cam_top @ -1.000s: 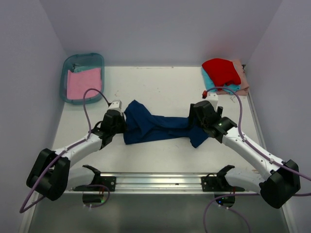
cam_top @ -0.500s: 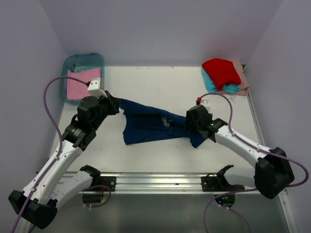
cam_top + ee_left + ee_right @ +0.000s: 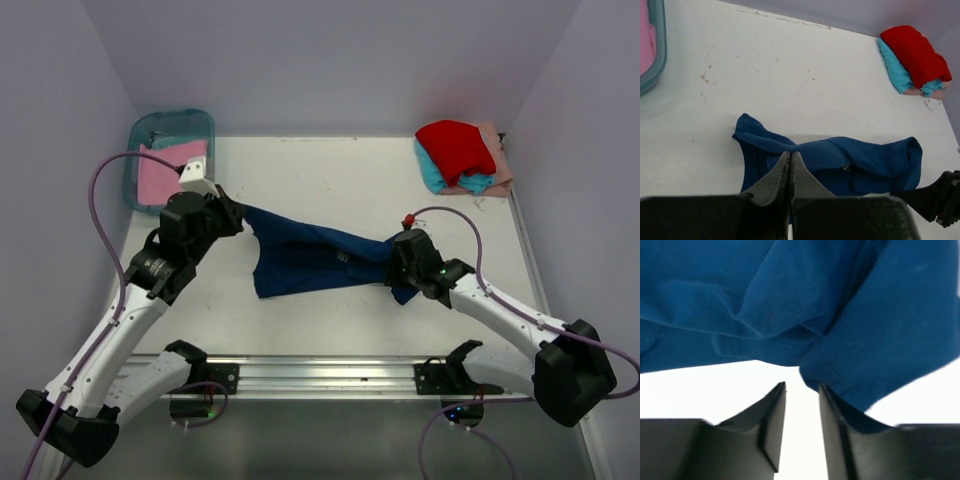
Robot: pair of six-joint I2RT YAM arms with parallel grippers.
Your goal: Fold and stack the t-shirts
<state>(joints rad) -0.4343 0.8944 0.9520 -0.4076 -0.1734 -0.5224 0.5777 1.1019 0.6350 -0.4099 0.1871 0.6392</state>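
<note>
Pale lavender walls (image 3: 330, 60) close in a white table (image 3: 330, 180) on three sides, and a metal rail (image 3: 320, 375) runs along its near edge between the two arm bases. At the far left corner sits a teal translucent bin (image 3: 170, 125), and a pink t-shirt (image 3: 160, 175) lies flat inside it, filling most of the floor. No other container is on the surface. At the far right corner is a loose stack: a red t-shirt (image 3: 455, 145) on top, a teal t-shirt (image 3: 432, 172) showing beneath its near-left edge, and a peach t-shirt (image 3: 500, 165) peeking out on the right side. The navy blue t-shirt (image 3: 310, 262) lies in the middle of the table, bunched and drawn into a long band between the two arms. Its left end rises off the surface to the left gripper (image 3: 238, 213), whose fingers are pressed together on the cloth. The right gripper (image 3: 392, 268) is low at the shirt's right end. Its wrist camera shows the fingers a narrow gap apart with bare table between them, a fold of navy cloth lying just past the tips and draping against the right-hand finger.
</note>
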